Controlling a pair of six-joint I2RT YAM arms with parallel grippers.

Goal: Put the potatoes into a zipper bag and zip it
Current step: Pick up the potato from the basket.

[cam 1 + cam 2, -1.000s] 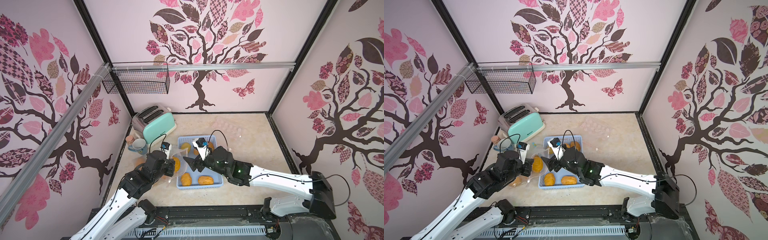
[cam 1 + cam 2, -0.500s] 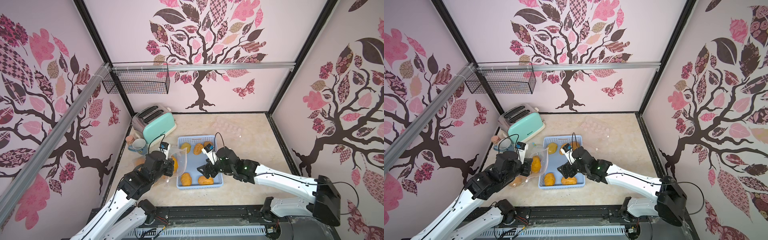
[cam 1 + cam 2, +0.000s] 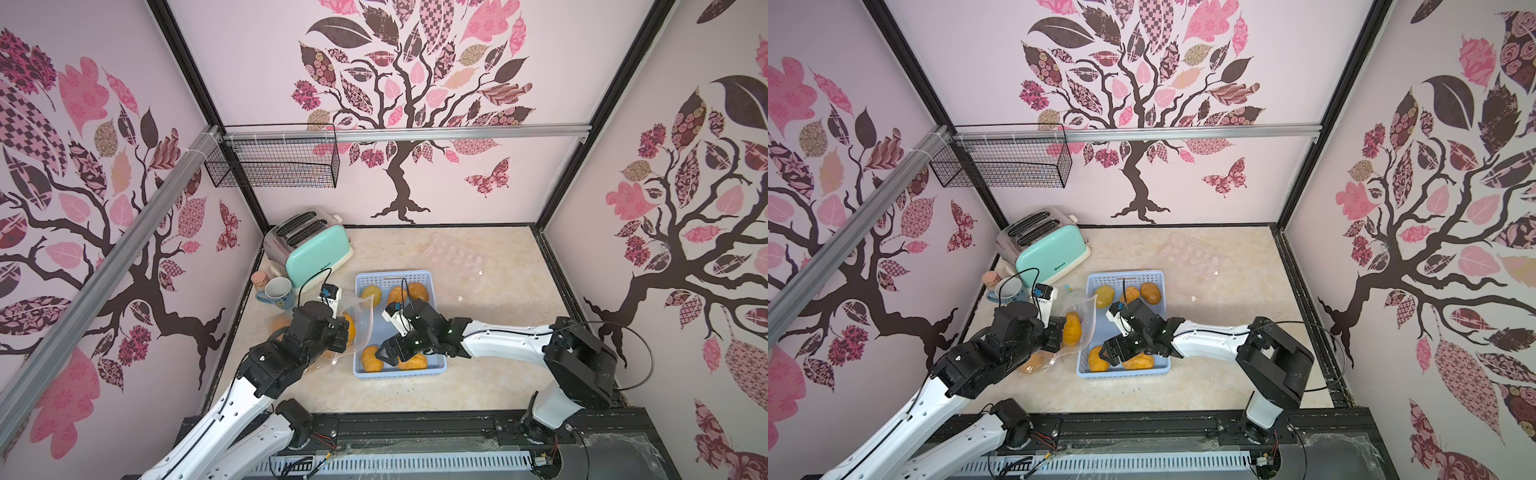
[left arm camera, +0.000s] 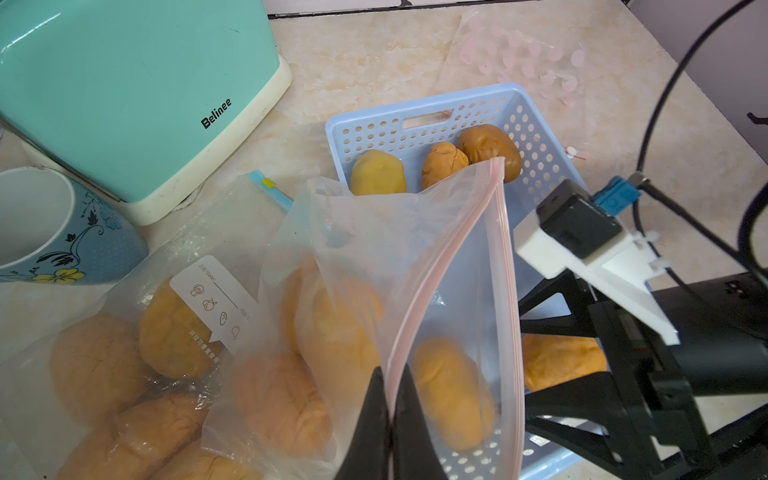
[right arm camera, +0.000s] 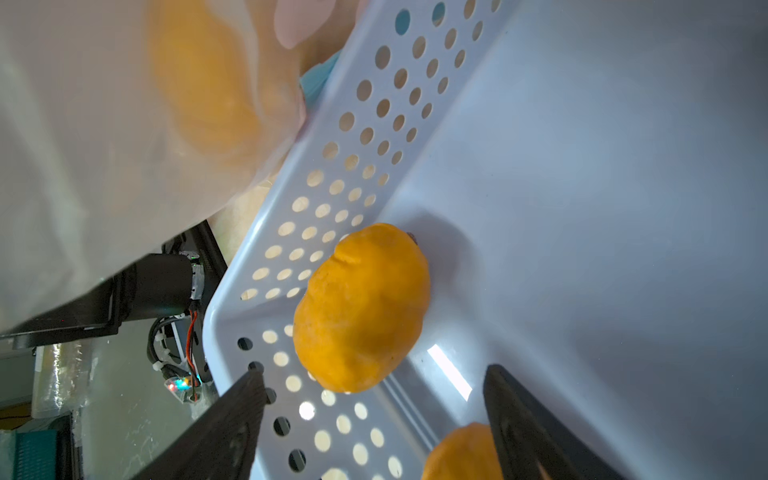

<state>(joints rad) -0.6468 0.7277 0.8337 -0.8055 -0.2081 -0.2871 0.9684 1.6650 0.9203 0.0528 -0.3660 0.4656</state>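
Observation:
My left gripper (image 4: 390,374) is shut on the pink-zippered rim of a clear zipper bag (image 4: 415,249), holding its mouth open beside the blue basket (image 3: 395,276). Orange potatoes (image 4: 332,324) show through the bag's wall. My right gripper (image 5: 374,370) is open inside the basket's near end, its fingers either side of an orange potato (image 5: 361,307) without touching it; a second potato (image 5: 461,453) lies by one finger. Three more potatoes (image 3: 397,295) sit at the basket's far end. In both top views the two grippers (image 3: 1059,328) (image 3: 1106,353) are a hand's width apart.
Another clear bag (image 4: 124,374) holding potatoes lies on the table under my left arm. A mint toaster (image 3: 309,249) and a blue mug (image 3: 277,293) stand at the back left. A flat pink-dotted bag (image 3: 453,253) lies behind the basket. A wire shelf (image 3: 274,166) hangs on the wall.
My right gripper has left the bag's mouth, swung to the basket's near end and come down over the potatoes there. The left gripper has kept hold of the bag.

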